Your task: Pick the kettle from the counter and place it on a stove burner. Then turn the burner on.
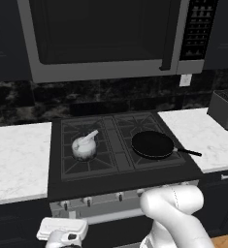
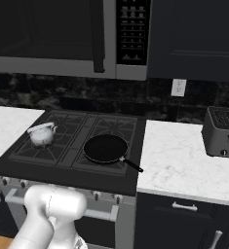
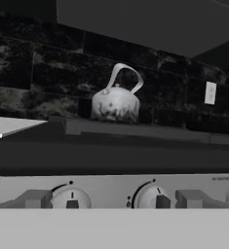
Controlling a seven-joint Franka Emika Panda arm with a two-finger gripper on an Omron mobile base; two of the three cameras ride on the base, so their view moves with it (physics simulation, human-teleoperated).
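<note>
Gripper point(image 1: 62, 237) sits low in front of the stove's control panel point(image 3: 111, 192), below the front-left burner, jaws spread wide and empty, nothing between them. In the hand view two round knobs point(image 3: 72, 199) on that pale panel are right ahead, close up, with the dark cooktop edge above them. Past the panel the kettle point(image 1: 84, 145) stands upright on the front-left stove burner point(image 1: 89, 155), handle arched over the top. No flame visible under it. Right of the kettle, on the front-right grate, lies the frying pan point(image 1: 153, 144), handle reaching over the cooktop edge toward the counter point(image 1: 203, 133). Farther right of the kettle, a toaster point(image 2: 222, 131) on that counter. Behind the kettle: dark backsplash with a wall outlet point(image 2: 178, 87), microwave point(image 1: 105, 36) overhead.
</note>
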